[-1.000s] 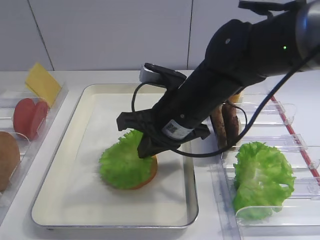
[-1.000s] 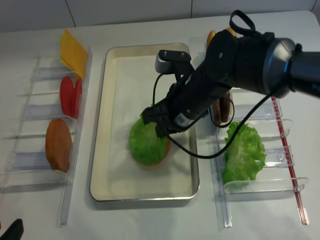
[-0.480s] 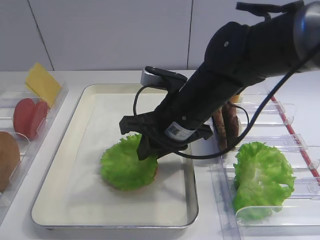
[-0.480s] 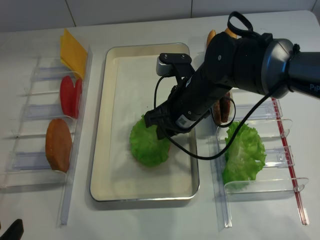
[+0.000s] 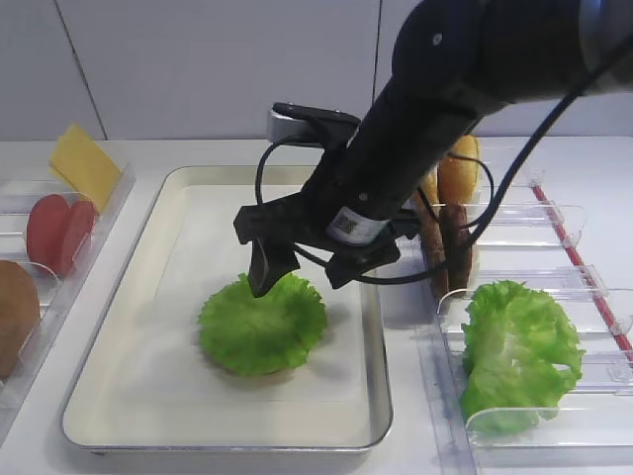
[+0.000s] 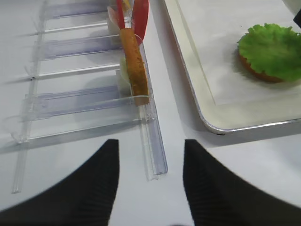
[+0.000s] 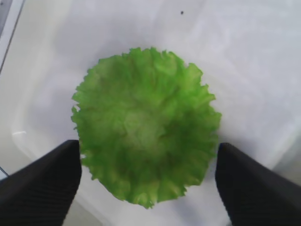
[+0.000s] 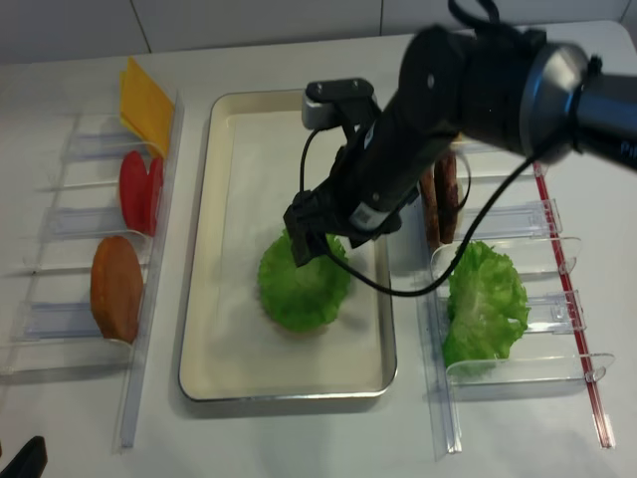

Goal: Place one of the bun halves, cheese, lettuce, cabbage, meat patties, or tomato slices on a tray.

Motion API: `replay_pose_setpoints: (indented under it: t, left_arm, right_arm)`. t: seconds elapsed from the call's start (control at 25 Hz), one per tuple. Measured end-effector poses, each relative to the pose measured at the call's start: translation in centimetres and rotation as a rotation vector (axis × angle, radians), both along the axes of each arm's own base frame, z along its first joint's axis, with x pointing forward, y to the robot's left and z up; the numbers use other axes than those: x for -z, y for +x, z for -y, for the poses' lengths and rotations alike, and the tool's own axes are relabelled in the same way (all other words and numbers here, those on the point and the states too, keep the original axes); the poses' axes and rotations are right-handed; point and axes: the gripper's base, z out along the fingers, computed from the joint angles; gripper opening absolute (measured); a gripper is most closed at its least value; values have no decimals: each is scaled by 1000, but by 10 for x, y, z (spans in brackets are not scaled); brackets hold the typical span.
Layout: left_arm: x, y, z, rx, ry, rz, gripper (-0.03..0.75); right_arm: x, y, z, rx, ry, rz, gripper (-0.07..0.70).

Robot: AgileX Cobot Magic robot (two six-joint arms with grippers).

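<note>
The lettuce point(image 5: 262, 327) point(image 8: 302, 284) lies flat on a bun half point(image 6: 256, 74) in the near part of the tray point(image 5: 148, 327) point(image 8: 229, 339). In the right wrist view the lettuce point(image 7: 146, 141) fills the middle and touches neither finger. My right gripper point(image 5: 302, 277) point(image 8: 328, 241) point(image 7: 146, 165) hangs open just above it, holding nothing. The left gripper point(image 6: 150, 150) is open and empty over the bare table, near the front end of the left bins. The lettuce point(image 6: 272, 49) shows at that view's upper right.
Clear bins on the left hold cheese point(image 5: 84, 163), tomato slices point(image 5: 59, 228) and a bun half point(image 5: 12, 317). Bins on the right hold meat patties point(image 5: 445, 242), another bun point(image 5: 457, 178) and a big clump of green leaves point(image 5: 514, 351). The tray's far half is bare paper.
The right gripper has opened, let go of the lettuce and risen a little. The lettuce has settled flat over the bun half.
</note>
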Motion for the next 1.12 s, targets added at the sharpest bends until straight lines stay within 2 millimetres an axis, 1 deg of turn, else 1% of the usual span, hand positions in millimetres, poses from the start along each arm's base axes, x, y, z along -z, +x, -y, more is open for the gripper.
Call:
replay_pose_setpoints:
  t: [0.16, 0.32, 0.4, 0.56, 0.72, 0.88, 1.0, 1.12]
  left_arm:
    - [0, 0, 0, 0, 0, 0, 328]
    - [0, 0, 0, 0, 0, 0, 328]
    - [0, 0, 0, 0, 0, 0, 328]
    - [0, 0, 0, 0, 0, 0, 328]
    - [0, 0, 0, 0, 0, -2, 328]
    - [0, 0, 0, 0, 0, -2, 328]
    - [0, 0, 0, 0, 0, -2, 328]
    - [0, 0, 0, 0, 0, -2, 328]
  right_arm:
    - [-20, 2, 3, -44, -85, -25, 571]
    - [-42, 2, 3, -77, -123, -66, 571]
    - [-53, 2, 2, -77, -125, -76, 571]
    - [-73, 6, 0, -57, -97, -38, 571]
    - [-92, 0, 4, -46, -73, 1, 571]
    - [-118, -10, 18, -44, -90, 92, 571]
    - [-146, -24, 34, -37, -100, 200, 571]
    - [-179, -45, 56, -22, -100, 324, 571]
